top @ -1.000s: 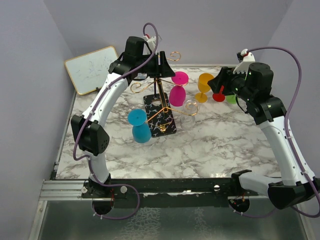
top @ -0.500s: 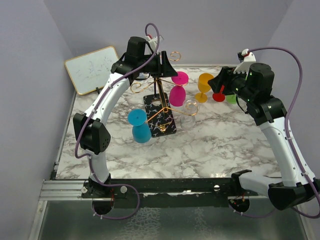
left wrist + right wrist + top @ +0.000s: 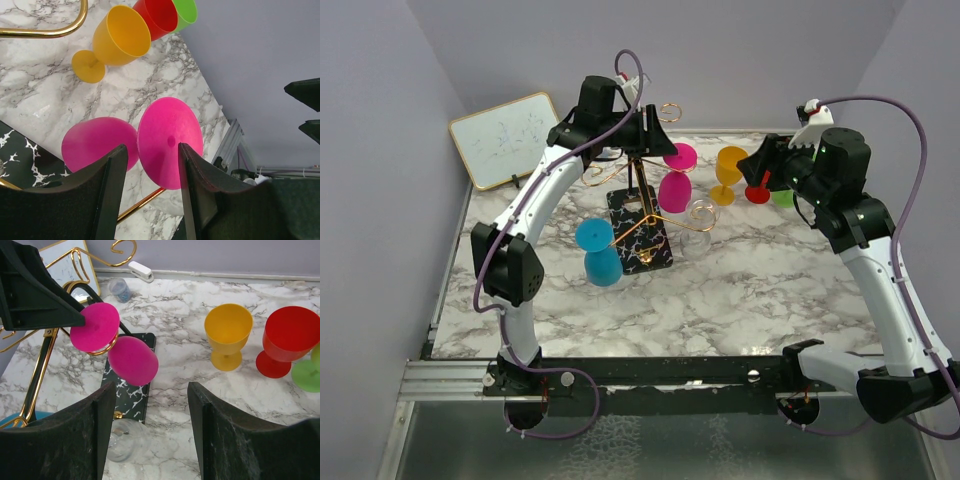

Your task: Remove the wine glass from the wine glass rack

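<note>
The wine glass rack (image 3: 642,238) is a gold wire stand on a black white-veined base at mid-table. A pink wine glass (image 3: 674,186) hangs upside down from one arm, its round foot uppermost. My left gripper (image 3: 654,132) is open at the top of the rack, just left of that foot. In the left wrist view the pink foot (image 3: 170,142) shows between my open fingers (image 3: 112,175), beyond the tips. My right gripper (image 3: 761,166) is open and empty to the right. In the right wrist view it (image 3: 150,395) faces the pink glass (image 3: 132,360) and the rack base (image 3: 127,395).
A blue glass (image 3: 600,255) hangs on the rack's left and a clear glass (image 3: 701,213) on its right. Yellow (image 3: 728,172), red (image 3: 758,190) and green (image 3: 781,197) glasses stand at the back right. A whiteboard (image 3: 503,138) leans at the back left.
My left gripper has moved a little to the right, closer to the pink glass's foot. My right arm has barely shifted.
</note>
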